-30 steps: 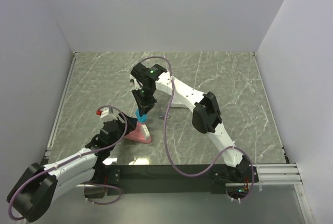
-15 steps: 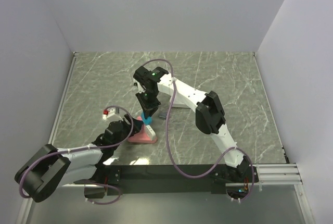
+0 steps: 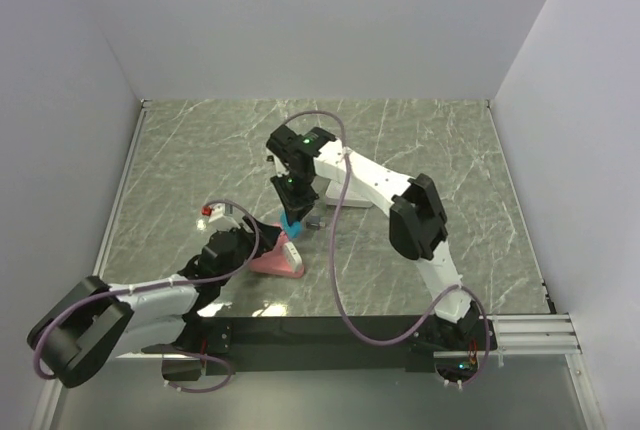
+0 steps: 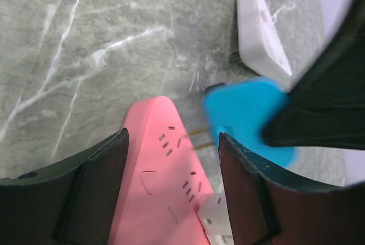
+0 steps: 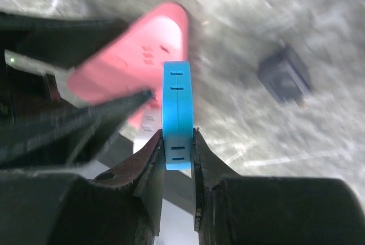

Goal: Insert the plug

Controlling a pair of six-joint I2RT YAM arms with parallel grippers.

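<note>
A pink power strip (image 3: 281,259) lies on the marble table, and my left gripper (image 3: 262,251) is shut on its far end. In the left wrist view the strip (image 4: 162,176) runs between my two fingers, with a white plug (image 4: 219,217) seated in it. My right gripper (image 3: 292,208) is shut on a blue plug (image 3: 291,221) and holds it just above and right of the strip's far tip. The blue plug (image 4: 245,111) shows brass prongs pointing toward the strip. In the right wrist view the blue plug (image 5: 176,102) is pinched flat between the pads, with the strip (image 5: 142,45) beyond it.
A white block adapter (image 4: 261,28) lies on the table beyond the strip's tip. A dark adapter (image 5: 285,80) lies to the right of the blue plug. Purple cables loop from both arms. White walls enclose the table.
My right gripper has moved right with the blue plug. My left arm has shifted, and the pink strip has slid a little to the right.
</note>
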